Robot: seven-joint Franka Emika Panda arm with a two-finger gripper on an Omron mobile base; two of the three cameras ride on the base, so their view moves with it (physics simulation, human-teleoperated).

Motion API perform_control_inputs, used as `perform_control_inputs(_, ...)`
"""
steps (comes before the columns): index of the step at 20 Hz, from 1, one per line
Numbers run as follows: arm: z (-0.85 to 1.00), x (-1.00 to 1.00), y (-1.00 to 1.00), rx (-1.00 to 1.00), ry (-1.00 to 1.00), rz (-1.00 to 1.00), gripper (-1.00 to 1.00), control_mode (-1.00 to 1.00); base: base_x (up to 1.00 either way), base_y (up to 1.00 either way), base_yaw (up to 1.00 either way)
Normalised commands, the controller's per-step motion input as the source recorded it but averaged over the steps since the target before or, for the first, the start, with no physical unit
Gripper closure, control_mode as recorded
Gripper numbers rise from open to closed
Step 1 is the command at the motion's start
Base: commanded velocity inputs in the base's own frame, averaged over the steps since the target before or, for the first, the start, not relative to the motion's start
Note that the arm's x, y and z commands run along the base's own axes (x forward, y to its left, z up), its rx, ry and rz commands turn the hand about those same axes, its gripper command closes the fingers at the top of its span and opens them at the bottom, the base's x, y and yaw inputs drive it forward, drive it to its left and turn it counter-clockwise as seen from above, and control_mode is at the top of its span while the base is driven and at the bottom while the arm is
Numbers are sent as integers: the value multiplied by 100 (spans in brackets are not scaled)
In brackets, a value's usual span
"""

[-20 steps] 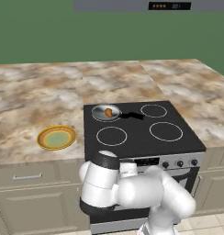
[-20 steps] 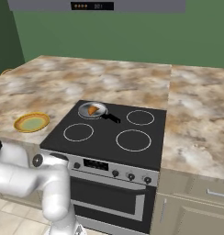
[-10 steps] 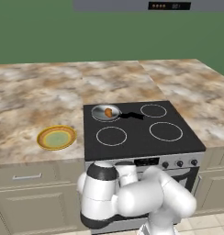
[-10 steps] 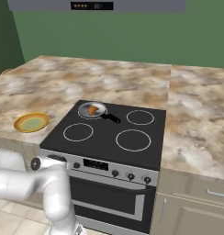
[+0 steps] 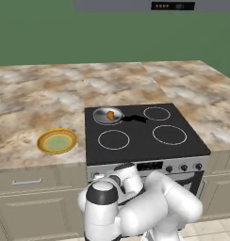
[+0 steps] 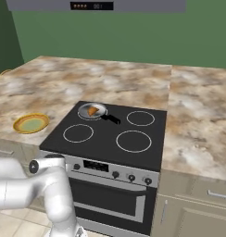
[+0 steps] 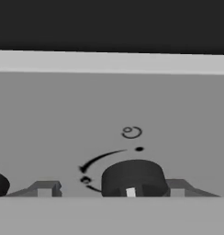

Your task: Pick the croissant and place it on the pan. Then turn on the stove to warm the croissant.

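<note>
On the stove (image 5: 145, 134), the croissant (image 5: 110, 114) sits in the pan (image 5: 107, 116). Gripper (image 7: 112, 189) is released, its fingers flanking a knob (image 7: 133, 178); next it likely must clench and turn.

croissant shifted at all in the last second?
No. The croissant lies in the pan on the stove's back-left burner, same spot against the burner rings as before.

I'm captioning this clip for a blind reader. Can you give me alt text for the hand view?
A round dark knob on the stove's flat silver-grey front panel sits close ahead between the gripper's two spread grey fingertips. A curved black arrow and small burner symbol are printed above the knob.
</note>
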Motion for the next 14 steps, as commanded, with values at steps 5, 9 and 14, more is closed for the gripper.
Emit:
perform_control_inputs(5,6,0,-49,-33,-5,47,100,-100,0,0,0)
perform_control_inputs(9,6,0,-49,-38,-1,46,100,-100,0,0,0)
perform_control_inputs(14,1,0,-51,-49,3,46,100,-100,0,0,0)
